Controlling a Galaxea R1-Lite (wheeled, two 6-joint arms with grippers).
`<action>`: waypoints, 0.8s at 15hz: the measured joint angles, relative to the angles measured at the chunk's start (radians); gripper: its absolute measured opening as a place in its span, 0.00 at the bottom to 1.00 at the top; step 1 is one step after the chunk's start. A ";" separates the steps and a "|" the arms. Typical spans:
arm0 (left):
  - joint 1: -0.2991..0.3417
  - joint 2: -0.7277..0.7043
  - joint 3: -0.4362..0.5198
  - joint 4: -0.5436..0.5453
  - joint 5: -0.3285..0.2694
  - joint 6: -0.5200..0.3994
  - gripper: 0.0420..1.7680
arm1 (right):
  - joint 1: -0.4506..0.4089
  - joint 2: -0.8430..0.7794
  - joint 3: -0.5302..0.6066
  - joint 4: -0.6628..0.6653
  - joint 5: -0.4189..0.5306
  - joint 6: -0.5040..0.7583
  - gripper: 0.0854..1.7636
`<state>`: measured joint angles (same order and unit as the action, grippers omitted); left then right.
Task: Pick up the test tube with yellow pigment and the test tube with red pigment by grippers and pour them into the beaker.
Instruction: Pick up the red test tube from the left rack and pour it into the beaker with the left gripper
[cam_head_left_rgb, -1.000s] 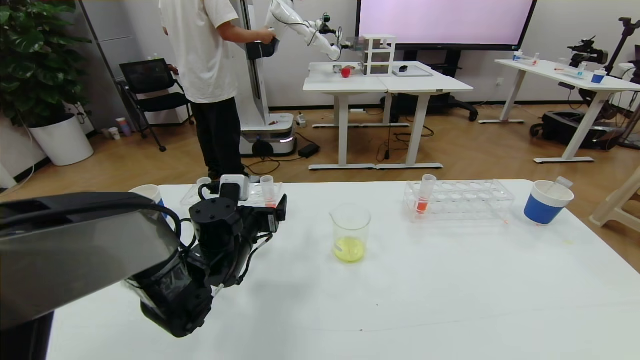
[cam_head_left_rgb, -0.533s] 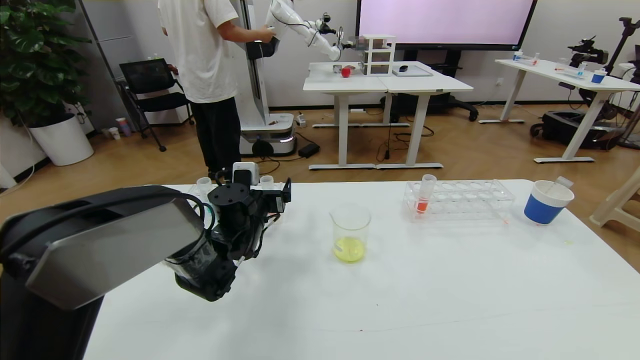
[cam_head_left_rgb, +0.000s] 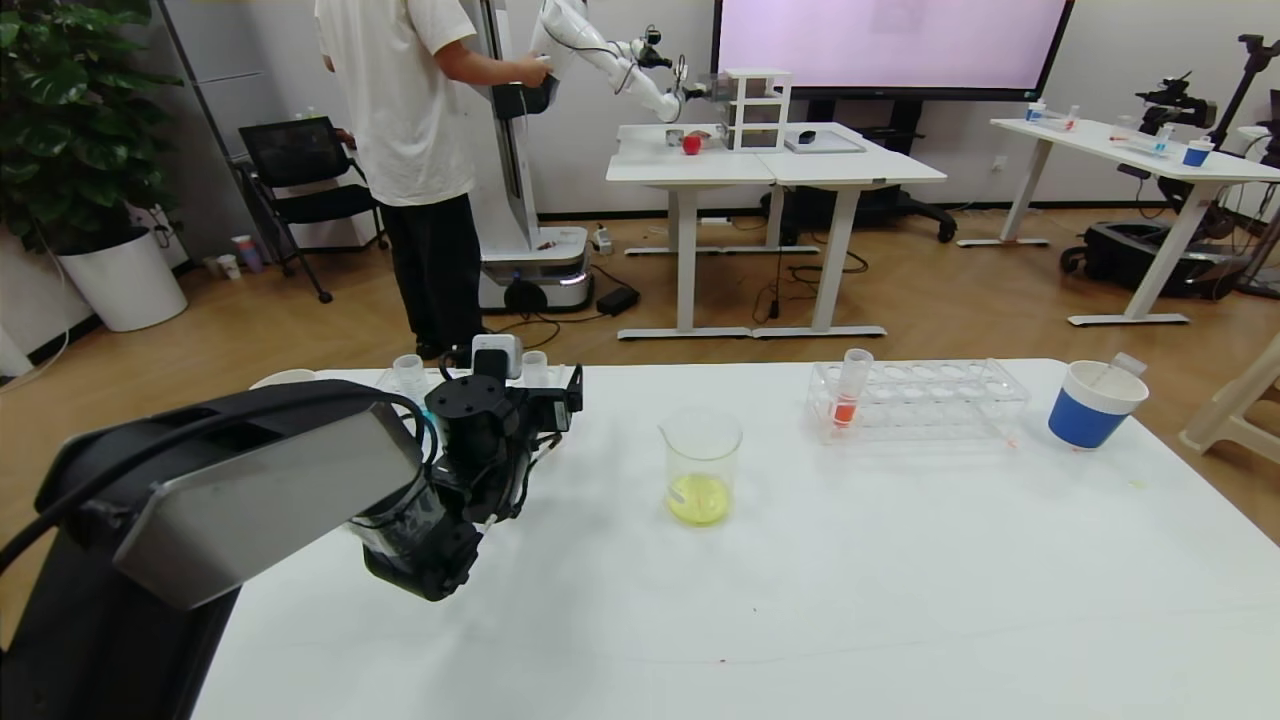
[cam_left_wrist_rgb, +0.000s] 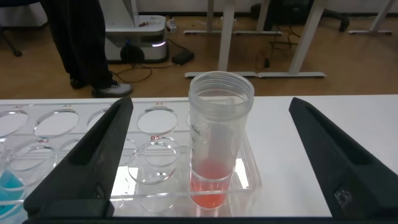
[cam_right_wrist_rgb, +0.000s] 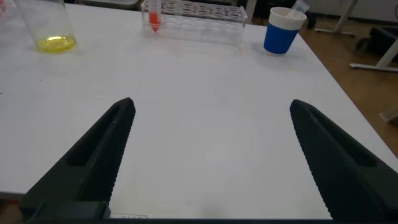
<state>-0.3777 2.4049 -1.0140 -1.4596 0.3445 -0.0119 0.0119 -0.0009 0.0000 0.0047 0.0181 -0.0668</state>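
Observation:
My left gripper (cam_head_left_rgb: 558, 398) is open at the near end of the left clear rack (cam_left_wrist_rgb: 152, 121). Its fingers stand either side of a red-pigment test tube (cam_left_wrist_rgb: 219, 143), which is upright in the rack, and do not touch it. The beaker (cam_head_left_rgb: 702, 465) stands mid-table with yellow liquid in its bottom and also shows in the right wrist view (cam_right_wrist_rgb: 50, 28). A second red tube (cam_head_left_rgb: 850, 390) stands in the right rack (cam_head_left_rgb: 930, 400). No tube with yellow pigment shows. My right gripper (cam_right_wrist_rgb: 211, 104) is open and empty over bare table.
A blue-liquid tube (cam_left_wrist_rgb: 9, 186) stands further along the left rack. A blue-and-white cup (cam_head_left_rgb: 1095, 402) holding a clear tube is at the far right, and another cup (cam_head_left_rgb: 285, 378) is behind my left arm. A person and other tables are beyond.
My left arm has moved forward towards the left rack, and its open fingers now flank the red tube there. The beaker and right rack have not moved.

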 joint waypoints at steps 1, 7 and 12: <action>-0.001 0.000 0.000 0.000 -0.003 0.000 0.93 | 0.000 0.000 0.000 0.000 0.000 0.000 0.98; -0.004 -0.001 -0.001 0.002 -0.005 0.002 0.29 | 0.000 0.000 0.000 0.000 0.000 0.000 0.98; -0.002 -0.054 -0.010 0.043 -0.019 0.029 0.26 | 0.000 0.000 0.000 0.000 0.000 0.000 0.98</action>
<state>-0.3794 2.3506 -1.0240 -1.4166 0.3260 0.0172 0.0119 -0.0009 0.0000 0.0047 0.0181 -0.0668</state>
